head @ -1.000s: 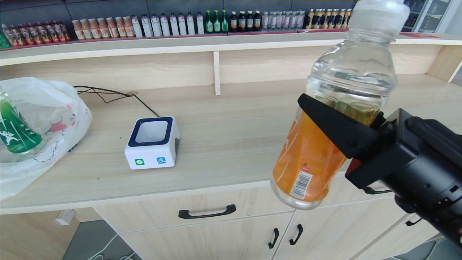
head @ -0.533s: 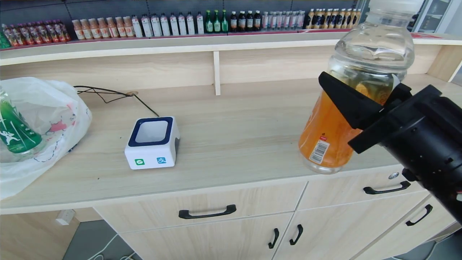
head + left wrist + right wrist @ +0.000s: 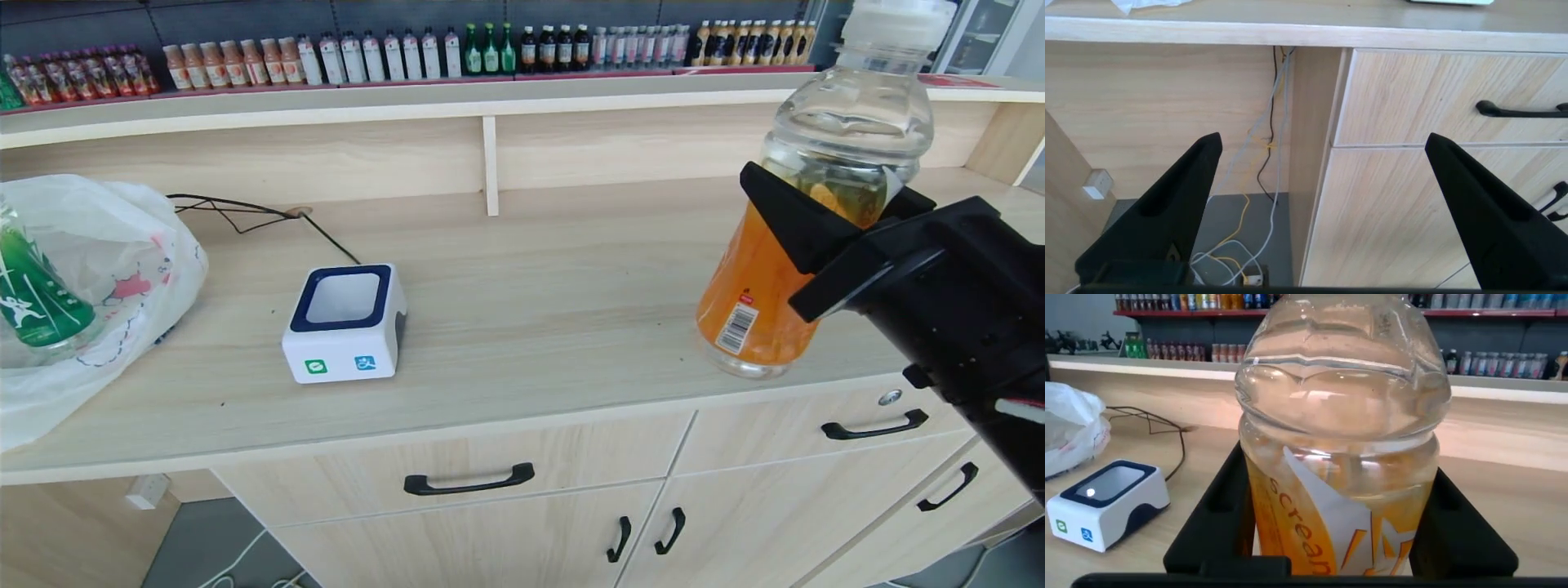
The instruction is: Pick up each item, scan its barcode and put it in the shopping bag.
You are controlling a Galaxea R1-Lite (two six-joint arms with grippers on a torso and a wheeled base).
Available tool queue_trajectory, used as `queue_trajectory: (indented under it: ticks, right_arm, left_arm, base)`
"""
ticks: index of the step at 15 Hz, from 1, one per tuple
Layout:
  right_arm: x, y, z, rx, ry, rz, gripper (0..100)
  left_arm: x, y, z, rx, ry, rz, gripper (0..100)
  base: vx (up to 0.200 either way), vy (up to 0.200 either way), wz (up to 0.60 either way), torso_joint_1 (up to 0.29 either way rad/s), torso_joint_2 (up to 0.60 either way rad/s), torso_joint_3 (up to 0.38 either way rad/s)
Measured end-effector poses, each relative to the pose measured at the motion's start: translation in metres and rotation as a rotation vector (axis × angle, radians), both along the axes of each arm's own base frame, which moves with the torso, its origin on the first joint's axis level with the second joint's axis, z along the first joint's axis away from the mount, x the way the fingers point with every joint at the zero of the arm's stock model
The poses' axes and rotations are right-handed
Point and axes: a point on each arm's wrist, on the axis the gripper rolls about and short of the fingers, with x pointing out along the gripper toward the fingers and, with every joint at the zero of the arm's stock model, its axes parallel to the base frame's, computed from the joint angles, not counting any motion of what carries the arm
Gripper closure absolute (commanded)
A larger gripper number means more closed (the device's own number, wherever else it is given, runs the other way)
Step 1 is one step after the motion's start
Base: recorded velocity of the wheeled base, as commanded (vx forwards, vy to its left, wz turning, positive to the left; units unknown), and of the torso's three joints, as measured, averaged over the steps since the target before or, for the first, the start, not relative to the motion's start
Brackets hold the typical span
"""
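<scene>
A black right gripper (image 3: 833,216) is clamped on a clear plastic bottle (image 3: 751,278) with an orange label, one finger on each side of its body just below the shoulder. The bottle is upright with a slight tilt, at the front right edge of the pale wood counter (image 3: 555,310). Whether its base touches the surface or is just above it cannot be judged. A barcode (image 3: 737,327) low on the label faces the front edge.

A white scanner (image 3: 345,322), a small box with a dark blue rim round its top window, sits left of the counter's middle, towards the front and well apart from the bottle. It stands between the bottle and the shopping bag (image 3: 122,245). A thin black cable (image 3: 237,211) runs from the scanner to the back of the counter.

The shopping bag, translucent white plastic, slumps at the left edge with a green bottle (image 3: 37,298) inside it.

A raised shelf along the back edge carries a long row of drinks (image 3: 490,49). Drawers with black handles (image 3: 468,480) lie under the front edge.

The left gripper (image 3: 1323,143) hangs below the counter's front edge, fingers spread wide apart and holding nothing, facing the cabinet fronts and some loose wires (image 3: 1274,122).
</scene>
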Motion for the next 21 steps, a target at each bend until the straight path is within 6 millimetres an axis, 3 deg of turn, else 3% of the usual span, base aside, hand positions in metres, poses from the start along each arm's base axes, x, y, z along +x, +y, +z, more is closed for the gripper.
queue_trajectory:
  ticks: [21]
  right_arm:
    - [0.002,0.002,-0.012,-0.010,0.043,0.008,100]
  left_arm:
    - [0.000,0.000,0.000,0.001,0.000,0.000,0]
  base:
    - [0.000,0.200,0.00,0.004,0.00,0.003]
